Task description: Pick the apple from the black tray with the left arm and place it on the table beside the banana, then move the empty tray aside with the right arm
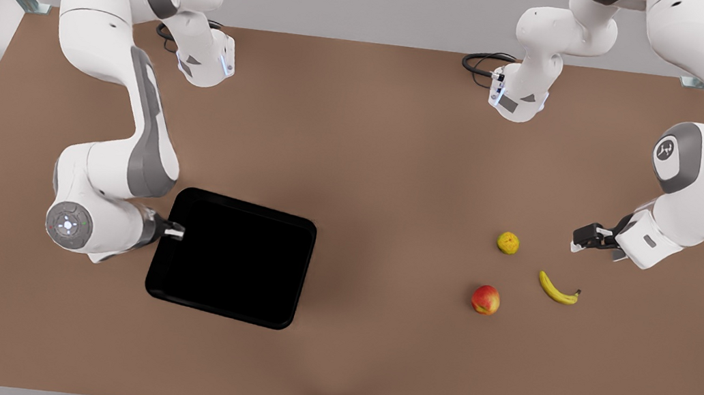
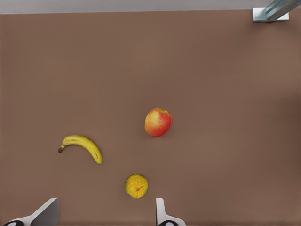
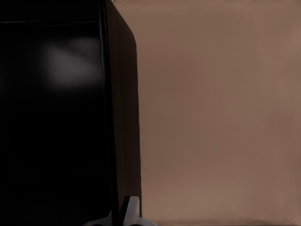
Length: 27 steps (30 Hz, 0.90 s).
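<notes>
On the brown tabletop [image 1: 385, 161], the apple [image 1: 486, 300] lies out of the black tray [image 1: 233, 258], resting on bare wood toward the front view's right, near the banana [image 1: 558, 289] but not touching it. A duller yellow bumpy fruit [image 1: 508, 243] sits just beyond the two, so the three pieces form a loose triangle.

The left hand [image 1: 584, 238] hangs above the tabletop beside the fruit, close to the bumpy one, with nothing between its fingers [image 2: 162, 212]; in the left wrist view they stand wide apart, with the apple [image 2: 158, 122], the banana [image 2: 83, 147] and the bumpy fruit [image 2: 137, 185] all lying free ahead of them.

At the front view's left, the right hand [image 1: 175, 232] is at the tray's near side rim, its fingers pinched narrowly on the low wall. The right wrist view shows one light fingertip [image 3: 131, 212] pressed against the outside of the rim [image 3: 120, 117], the glossy black floor on one side and bare tabletop on the other. The tray holds nothing and lies flat, slightly skewed to the tabletop's edges.
</notes>
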Tool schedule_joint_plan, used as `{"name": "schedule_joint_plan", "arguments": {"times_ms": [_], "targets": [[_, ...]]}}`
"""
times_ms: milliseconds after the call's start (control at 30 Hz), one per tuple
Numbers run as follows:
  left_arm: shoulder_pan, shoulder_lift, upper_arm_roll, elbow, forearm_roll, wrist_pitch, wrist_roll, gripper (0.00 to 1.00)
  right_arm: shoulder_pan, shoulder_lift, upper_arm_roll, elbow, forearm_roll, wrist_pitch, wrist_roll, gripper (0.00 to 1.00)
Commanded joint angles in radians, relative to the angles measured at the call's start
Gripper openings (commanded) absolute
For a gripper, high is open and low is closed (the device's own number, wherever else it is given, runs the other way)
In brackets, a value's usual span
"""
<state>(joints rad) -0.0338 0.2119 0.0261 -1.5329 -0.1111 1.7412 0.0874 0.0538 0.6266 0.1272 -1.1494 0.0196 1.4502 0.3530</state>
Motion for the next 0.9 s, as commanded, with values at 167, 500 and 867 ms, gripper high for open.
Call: {"name": "schedule_joint_plan", "arguments": {"times_ms": [167,500,867], "targets": [[0.000,0.001,0.000,0.000,0.001,0.000,0.002,1.00,-0.003,-0.031,-0.213,0.005,-0.007,-0.077,-0.741,0.09],[0.000,-0.005,0.000,-0.001,0.002,-0.002,-0.003,1.00,-0.026,0.011,-0.311,0.005,-0.004,-0.030,-0.875,0.09],[-0.003,0.001,-0.003,0.000,0.033,0.008,-0.003,1.00,-0.060,0.154,-0.313,0.002,-0.006,0.137,-0.896,0.21]]}}
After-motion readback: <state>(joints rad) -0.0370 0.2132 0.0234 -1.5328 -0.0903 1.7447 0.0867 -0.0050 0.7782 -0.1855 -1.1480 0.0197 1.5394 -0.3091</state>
